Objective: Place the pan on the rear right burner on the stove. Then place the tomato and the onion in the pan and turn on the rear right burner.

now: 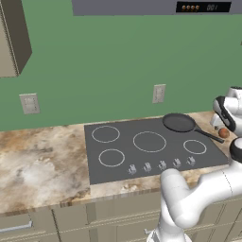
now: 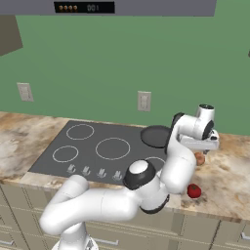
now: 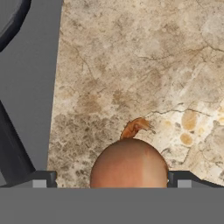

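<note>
wall: a flat green wall (image 1: 94, 56) is running behind the whole counter
outlets: two pale outlet plates are sitting on the wall, one at the far left (image 1: 29, 103), one further right (image 1: 159, 93)
counter: a mottled beige and brown stone countertop (image 1: 38, 160) is stretching left to right
cabinets below: tan drawer fronts (image 1: 71, 220) are lining the near side under the counter
upper cabinet: a tan cabinet (image 1: 12, 38) is hanging at the upper left
hood: a grey panel (image 2: 146, 6) with a small dark display (image 2: 84, 7) is hanging overhead
</note>
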Controlling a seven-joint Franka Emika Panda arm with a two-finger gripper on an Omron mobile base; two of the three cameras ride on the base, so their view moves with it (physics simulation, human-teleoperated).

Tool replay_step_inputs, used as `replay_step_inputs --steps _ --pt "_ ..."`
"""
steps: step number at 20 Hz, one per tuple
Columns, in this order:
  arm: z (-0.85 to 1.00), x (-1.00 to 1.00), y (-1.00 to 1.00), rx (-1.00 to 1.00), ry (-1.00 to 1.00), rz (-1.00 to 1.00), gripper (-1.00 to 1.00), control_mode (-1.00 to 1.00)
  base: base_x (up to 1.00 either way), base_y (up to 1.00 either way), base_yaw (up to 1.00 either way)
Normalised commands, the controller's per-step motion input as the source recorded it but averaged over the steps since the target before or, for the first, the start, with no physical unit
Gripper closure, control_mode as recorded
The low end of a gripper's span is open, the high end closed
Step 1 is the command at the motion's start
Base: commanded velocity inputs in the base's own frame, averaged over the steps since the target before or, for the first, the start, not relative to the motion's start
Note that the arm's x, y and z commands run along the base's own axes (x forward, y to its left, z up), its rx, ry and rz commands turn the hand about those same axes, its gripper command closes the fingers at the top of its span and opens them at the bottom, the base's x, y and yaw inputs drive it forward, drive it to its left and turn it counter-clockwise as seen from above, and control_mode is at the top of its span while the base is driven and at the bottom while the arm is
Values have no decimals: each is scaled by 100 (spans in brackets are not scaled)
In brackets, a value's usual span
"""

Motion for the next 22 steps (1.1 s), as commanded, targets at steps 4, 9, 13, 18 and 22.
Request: replay_step_inputs --steps 4,9,13,18,22 --pt "-5 0 -4 0 1 -2 -100 -100 0 0 0" --pt "-5 -20 -24 0 0 -4 -100 -100 0 0 0" --pt "0 -13 -9 0 0 -1 -100 -100 0 0 0" --pt "0 0 1 0 0 0 -100 -100 0 0 0" --pt "-4 0 2 0 0 0 -100 -100 0 0 0"
